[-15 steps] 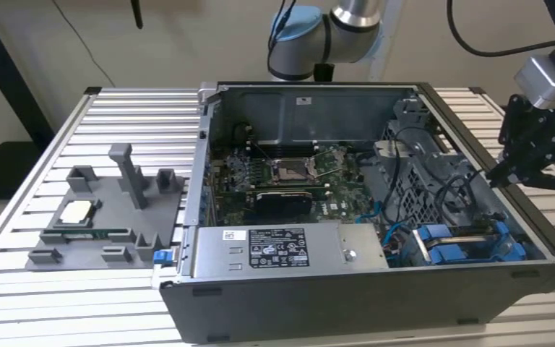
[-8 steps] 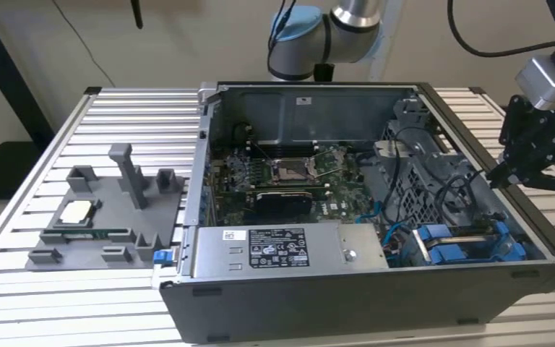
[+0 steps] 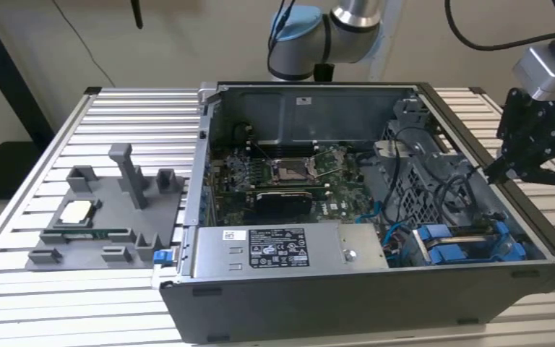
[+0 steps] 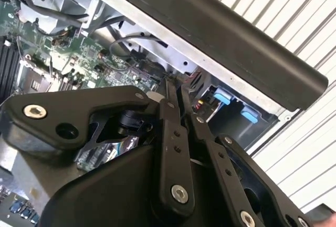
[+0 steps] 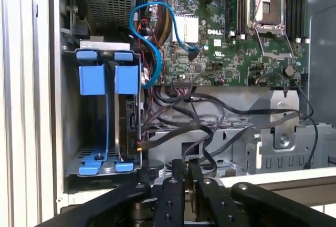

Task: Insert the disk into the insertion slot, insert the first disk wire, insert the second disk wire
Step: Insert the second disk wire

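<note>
The disk (image 5: 129, 124) stands on edge in its blue carrier (image 5: 127, 79) inside the insertion slot (image 5: 71, 132), a grey metal bay at the case's corner; the exterior view has the bay (image 3: 462, 242) at the front right. Black wires (image 5: 168, 135) run from the case floor to the disk's edge, and a blue wire (image 5: 137, 14) loops down behind it. My gripper (image 5: 187, 177) hovers at the case's right wall, apart from the disk, its thin fingers (image 4: 169, 106) closed to a narrow gap. In the exterior view my gripper (image 3: 494, 170) hangs over the right wall.
The open computer case (image 3: 355, 303) lies on a ribbed metal table (image 3: 27, 303). Inside are the motherboard with its silver processor socket (image 3: 287, 170) and a grey power supply box (image 3: 277, 249). A grey fixture (image 3: 104, 217) with parts sits at the exterior view's left.
</note>
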`<control>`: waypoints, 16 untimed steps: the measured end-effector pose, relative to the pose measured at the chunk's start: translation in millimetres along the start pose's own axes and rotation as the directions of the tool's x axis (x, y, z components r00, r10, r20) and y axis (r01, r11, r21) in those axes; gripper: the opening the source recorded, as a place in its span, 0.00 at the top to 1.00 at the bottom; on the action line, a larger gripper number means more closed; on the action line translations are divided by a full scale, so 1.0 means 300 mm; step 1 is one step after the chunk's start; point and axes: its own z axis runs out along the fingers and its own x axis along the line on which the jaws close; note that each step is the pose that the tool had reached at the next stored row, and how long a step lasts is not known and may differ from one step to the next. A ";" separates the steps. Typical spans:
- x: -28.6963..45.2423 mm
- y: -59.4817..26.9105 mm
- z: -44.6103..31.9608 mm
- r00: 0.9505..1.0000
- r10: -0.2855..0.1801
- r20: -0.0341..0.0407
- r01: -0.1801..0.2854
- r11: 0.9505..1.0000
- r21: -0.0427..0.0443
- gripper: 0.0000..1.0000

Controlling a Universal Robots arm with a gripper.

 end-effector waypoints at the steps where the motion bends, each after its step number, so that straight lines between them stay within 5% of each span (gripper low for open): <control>1: -0.001 0.004 -0.004 1.000 0.000 0.000 0.000 1.000 0.000 0.84; 16: -0.004 0.077 -0.020 1.000 0.002 0.003 -0.002 1.000 -0.009 0.84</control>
